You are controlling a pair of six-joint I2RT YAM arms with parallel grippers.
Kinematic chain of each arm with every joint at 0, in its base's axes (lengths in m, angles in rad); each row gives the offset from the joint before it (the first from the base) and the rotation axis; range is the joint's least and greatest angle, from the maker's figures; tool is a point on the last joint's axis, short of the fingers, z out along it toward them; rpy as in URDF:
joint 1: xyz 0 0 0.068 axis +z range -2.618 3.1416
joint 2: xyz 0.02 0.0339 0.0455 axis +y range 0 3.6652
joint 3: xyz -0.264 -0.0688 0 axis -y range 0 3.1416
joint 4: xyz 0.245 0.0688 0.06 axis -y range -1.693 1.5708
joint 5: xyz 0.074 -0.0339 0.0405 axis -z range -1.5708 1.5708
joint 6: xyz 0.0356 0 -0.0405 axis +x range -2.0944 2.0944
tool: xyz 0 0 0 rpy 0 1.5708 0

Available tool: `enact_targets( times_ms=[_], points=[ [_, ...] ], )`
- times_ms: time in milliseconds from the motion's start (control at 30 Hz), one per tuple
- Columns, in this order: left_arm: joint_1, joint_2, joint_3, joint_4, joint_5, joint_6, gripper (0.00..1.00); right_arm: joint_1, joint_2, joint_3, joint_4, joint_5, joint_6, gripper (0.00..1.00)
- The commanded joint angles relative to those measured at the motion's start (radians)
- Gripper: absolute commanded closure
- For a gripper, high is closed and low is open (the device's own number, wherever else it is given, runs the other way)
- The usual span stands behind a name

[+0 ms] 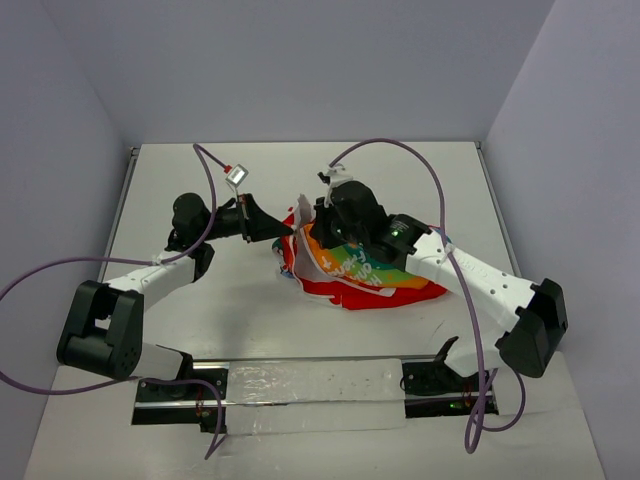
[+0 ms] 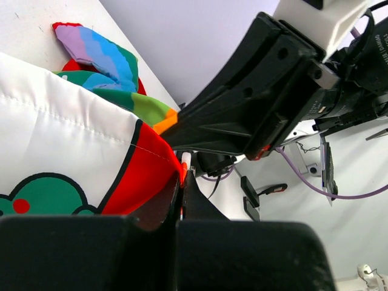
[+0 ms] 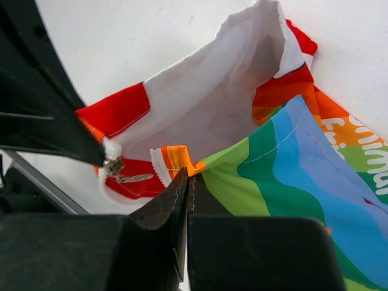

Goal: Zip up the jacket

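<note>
The jacket (image 1: 365, 270) lies crumpled mid-table, red with rainbow stripes and white lining. My left gripper (image 1: 285, 232) is shut on the jacket's red front edge (image 2: 151, 173) by its zipper tape, at the jacket's left end. My right gripper (image 1: 318, 222) is shut on the other front edge, at the orange end of the rainbow panel (image 3: 182, 159). The metal zipper slider and pull (image 3: 118, 170) hang at the left gripper's fingertip, a little left of my right jaws. The two grippers are close together.
A small silver and red object (image 1: 236, 175) is mounted on the left wrist. Purple cables loop over both arms. A clear plastic strip (image 1: 310, 385) lies along the near edge between the arm bases.
</note>
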Motion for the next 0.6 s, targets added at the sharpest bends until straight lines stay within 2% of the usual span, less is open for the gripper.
enact_targets(
  times_ms=[0,300,567],
  points=[
    [-0.003,0.005,-0.003,0.088,-0.007,0.001,1.0,0.024,-0.056,-0.016,0.026,-0.029,0.001,1.0],
    [-0.003,0.01,-0.008,0.096,-0.015,-0.004,1.0,0.051,-0.04,-0.004,0.009,-0.045,-0.016,1.0],
    [-0.003,0.005,-0.012,0.093,-0.013,0.001,1.0,0.058,-0.056,-0.005,-0.009,0.038,-0.011,1.0]
  ],
)
